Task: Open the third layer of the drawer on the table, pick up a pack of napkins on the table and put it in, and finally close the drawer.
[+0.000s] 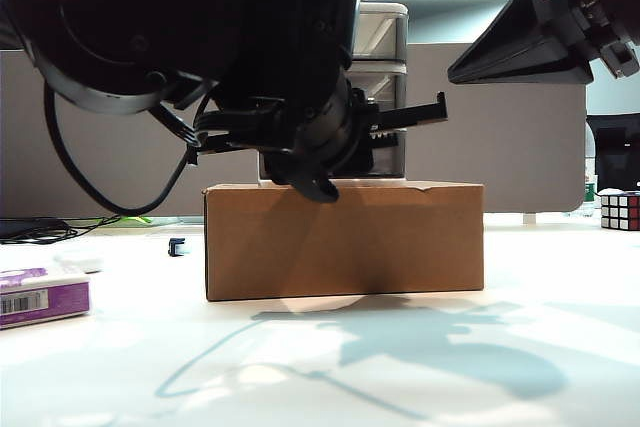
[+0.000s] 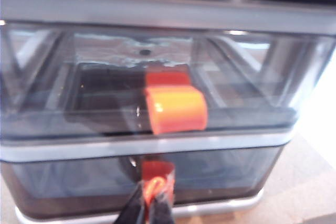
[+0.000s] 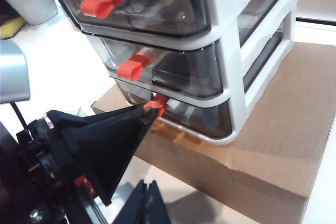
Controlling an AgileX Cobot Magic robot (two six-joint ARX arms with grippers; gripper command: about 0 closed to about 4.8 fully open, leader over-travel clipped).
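I see the table (image 1: 560,277), a plain white top, with a brown cardboard box (image 1: 345,239) standing on it near the middle. At the left edge of my exterior view the pack of napkins (image 1: 42,297) lies flat on the tabletop, purple and white (barcode label facing me). Behind it rests a small white rounded case (image 1: 82,262), and just beside the box's left side a tiny dark object (image 1: 177,245) I cannot identify. A Rubik's cube (image 1: 620,210) sits far right
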